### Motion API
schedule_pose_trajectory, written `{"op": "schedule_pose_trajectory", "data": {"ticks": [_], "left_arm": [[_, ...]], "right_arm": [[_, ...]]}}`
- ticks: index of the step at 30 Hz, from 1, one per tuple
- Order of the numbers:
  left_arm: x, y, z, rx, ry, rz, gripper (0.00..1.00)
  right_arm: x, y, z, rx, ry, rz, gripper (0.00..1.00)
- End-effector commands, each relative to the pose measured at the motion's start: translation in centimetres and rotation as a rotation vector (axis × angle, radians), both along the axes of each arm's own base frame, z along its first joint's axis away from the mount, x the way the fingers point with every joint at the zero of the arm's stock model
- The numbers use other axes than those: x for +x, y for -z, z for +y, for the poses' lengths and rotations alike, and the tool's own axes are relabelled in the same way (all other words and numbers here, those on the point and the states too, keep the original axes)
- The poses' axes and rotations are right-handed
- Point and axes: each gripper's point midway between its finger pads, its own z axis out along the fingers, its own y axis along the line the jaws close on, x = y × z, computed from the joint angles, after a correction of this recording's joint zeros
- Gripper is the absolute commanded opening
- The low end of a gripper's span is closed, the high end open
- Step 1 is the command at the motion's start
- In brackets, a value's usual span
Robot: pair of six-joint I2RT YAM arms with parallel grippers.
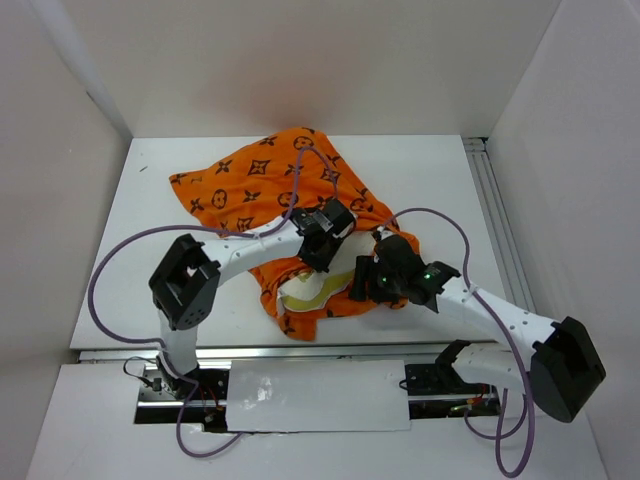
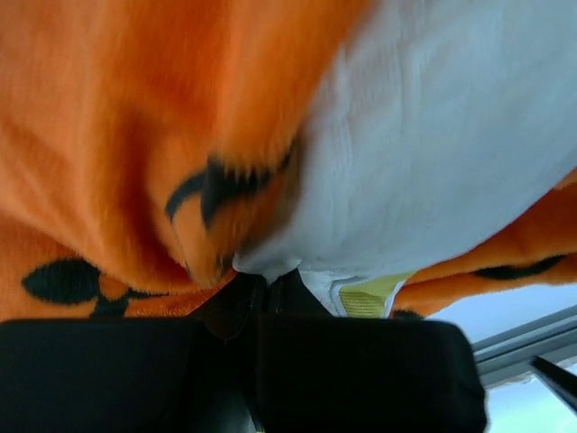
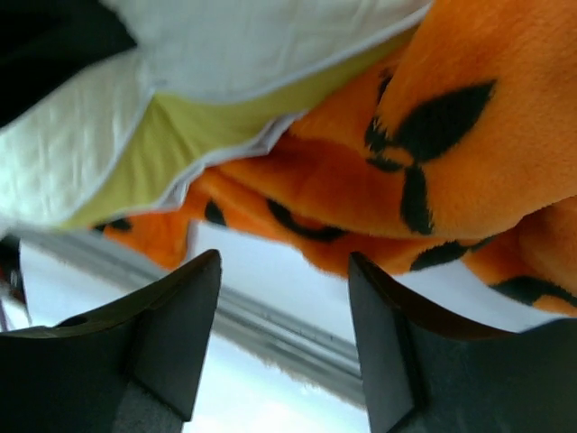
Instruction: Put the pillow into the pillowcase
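Observation:
The orange pillowcase (image 1: pixel 265 180) with dark brown motifs lies crumpled across the middle of the table. The cream-white pillow (image 1: pixel 305 292) shows only at the sack's near opening, most of it hidden inside. My left gripper (image 1: pixel 318 262) is down at that opening. In the left wrist view its jaws (image 2: pixel 266 289) are shut, pinching white pillow cloth (image 2: pixel 433 135) right beside the orange pillowcase edge (image 2: pixel 117 108). My right gripper (image 1: pixel 358 285) stands open just right of the opening. Its fingers (image 3: pixel 284 262) hold nothing and hover over the orange pillowcase (image 3: pixel 487 162) and the yellow-green edged pillow (image 3: pixel 225 45).
The white table (image 1: pixel 440 180) is boxed in by white walls at the left, back and right. A metal rail (image 1: pixel 300 352) runs along the near edge and another (image 1: pixel 495 210) along the right side. Purple cables loop over both arms.

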Motion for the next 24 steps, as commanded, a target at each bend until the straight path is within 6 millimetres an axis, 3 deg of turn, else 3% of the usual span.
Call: {"op": "schedule_pose_trajectory", "data": {"ticks": [1,7,9,12,17,24], "left_arm": [[2.2,1.1,-2.0,-0.050,0.012,0.013,0.00],[5.0,-2.9,-5.2,-0.299,-0.025,0.023,0.00],[5.7,-3.8,-5.3,-0.327,-0.040,0.017,0.00],[6.3,-4.2,-5.2,-0.335,-0.048,0.006,0.00],[7.8,-5.6,-5.3,-0.362,-0.061,-0.026,0.00],[7.7,-6.0,-5.6,-0.412,-0.030,0.008,0.00]], "right_arm": [[3.4,-1.4,0.5,0.008,0.132,-0.089,0.64],[7.5,-2.9,1.3,0.167,0.262,-0.167,0.57],[9.1,-3.8,1.4,0.173,0.290,-0.202,0.55],[10.2,-2.9,0.3,0.115,0.333,-0.185,0.54],[10.2,-2.9,-0.4,0.118,0.355,-0.172,0.53],[10.8,-1.6,-2.8,0.080,0.436,-0.146,0.53]]}}
